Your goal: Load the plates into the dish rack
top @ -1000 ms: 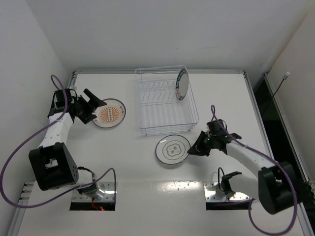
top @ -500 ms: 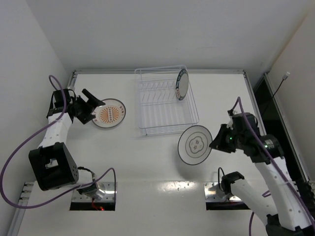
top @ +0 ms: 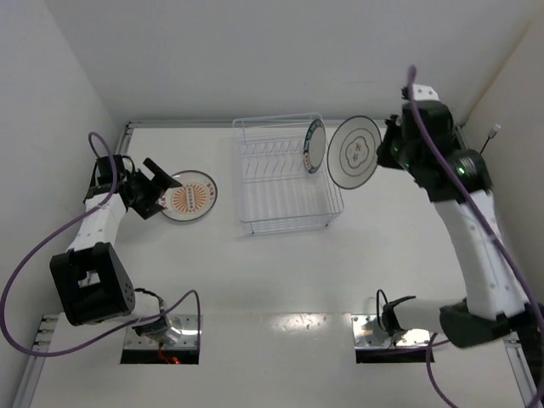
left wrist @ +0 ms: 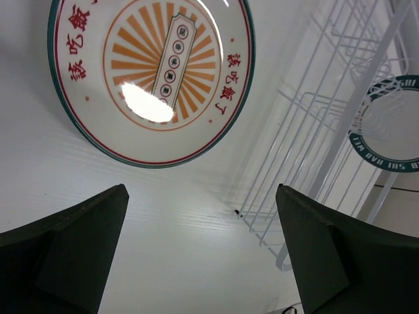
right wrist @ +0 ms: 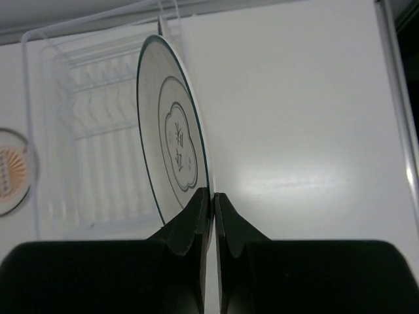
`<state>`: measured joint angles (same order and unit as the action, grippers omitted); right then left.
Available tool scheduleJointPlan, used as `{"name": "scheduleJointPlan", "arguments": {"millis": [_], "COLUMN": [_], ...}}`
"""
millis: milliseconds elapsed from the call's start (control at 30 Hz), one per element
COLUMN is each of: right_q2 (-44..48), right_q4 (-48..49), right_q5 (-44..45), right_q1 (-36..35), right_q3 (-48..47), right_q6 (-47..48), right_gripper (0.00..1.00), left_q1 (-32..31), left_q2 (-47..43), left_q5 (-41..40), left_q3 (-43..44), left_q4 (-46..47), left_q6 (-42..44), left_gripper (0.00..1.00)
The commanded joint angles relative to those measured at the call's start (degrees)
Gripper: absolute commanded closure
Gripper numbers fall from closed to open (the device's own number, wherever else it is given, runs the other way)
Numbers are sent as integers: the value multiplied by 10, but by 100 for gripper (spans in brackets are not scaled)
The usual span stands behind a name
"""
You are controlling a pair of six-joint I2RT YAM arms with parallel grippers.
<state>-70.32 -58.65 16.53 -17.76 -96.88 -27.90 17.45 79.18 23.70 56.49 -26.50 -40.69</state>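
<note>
In the right gripper (top: pixel 384 153) (right wrist: pixel 211 196), the grey-ringed plate (top: pixel 354 151) (right wrist: pixel 171 144) is pinched by its rim. Both fingers are pressed tight against the edge, one on each face. The plate is held upright off the bench (top: pixel 255 280), and its patterned face with the centre motif is turned to that gripper's left. The dish rack (top: pixel 280 191) (right wrist: pixel 85 131) also lies on that side. In the top view it sits lower than the gripper, and the held plate hangs just beside its far right corner. From the right wrist, the rack's row of upright slots shows past the plate's face.

The blue-rimmed plate (top: pixel 314 146) (left wrist: pixel 386 124) stands on edge in a slot at the far right end of the rack, near the held plate. I cannot tell whether the two touch.

The left gripper (top: pixel 161 191) (left wrist: pixel 200 196) is low over the bench with its jaws spread wide and nothing between them. The orange sunburst plate (top: pixel 189 195) (left wrist: pixel 150 72) lies flat on the bench just ahead of its fingertips. In the top view one finger reaches about to the plate's rim. Beyond that plate, ahead and to this gripper's right, the near wires of the rack rise from the bench.
</note>
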Motion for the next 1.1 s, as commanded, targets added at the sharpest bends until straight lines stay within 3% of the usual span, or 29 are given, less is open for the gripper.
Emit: {"name": "scheduleJointPlan", "arguments": {"millis": [0,200,467,800,1067], "right_q2": [-99,-203,-300,-442,-459], "right_q4": [136,225,330,345,369], "right_q5": [100,159,171,232,284], "right_q1": [-10,-23,-59,-102,-102], "right_q3": [-58,-117,-110,-192,-198], "right_q6": [82,141,163,199,226], "right_gripper": [100,100,100,100,100], "left_q1": [-13,-13,-18,-29,-29], "left_q2": [7,7,7,12,18], "left_q5": [-23,-12,-7,-7,-7], "left_q3": [20,20,14,9,9], "left_q4": [-23,-12,-12,-17,-17], "left_q6": [6,6,6,11,17], "left_gripper": [5,5,5,5,5]}}
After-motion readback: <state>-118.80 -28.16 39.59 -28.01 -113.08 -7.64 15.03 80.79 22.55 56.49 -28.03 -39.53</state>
